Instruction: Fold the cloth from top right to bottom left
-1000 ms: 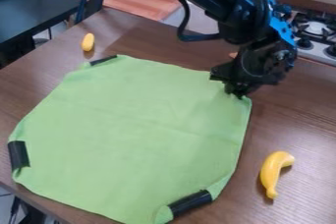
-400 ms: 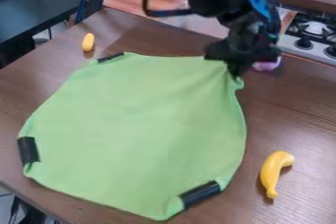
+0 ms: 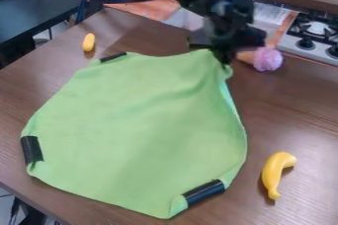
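The black gripper (image 3: 223, 57) hangs over the upper right part of the table, shut on the top right corner of the green cloth (image 3: 135, 125). That corner is lifted off the table, and the cloth's right edge slopes down from it. The rest of the cloth lies spread out on the wood. Black patches mark its top left corner, its lower left side and its bottom right corner.
A yellow banana (image 3: 274, 173) lies right of the cloth, and a small yellow object (image 3: 88, 42) sits beyond its top left. A toy ice cream cone (image 3: 267, 59) lies just right of the gripper. Behind stands a stove (image 3: 314, 34).
The gripper has moved up and left with the cloth's top right corner, raising it. The whole cloth has shifted slightly, its left and bottom patches moving right and up. The cone has come into sight.
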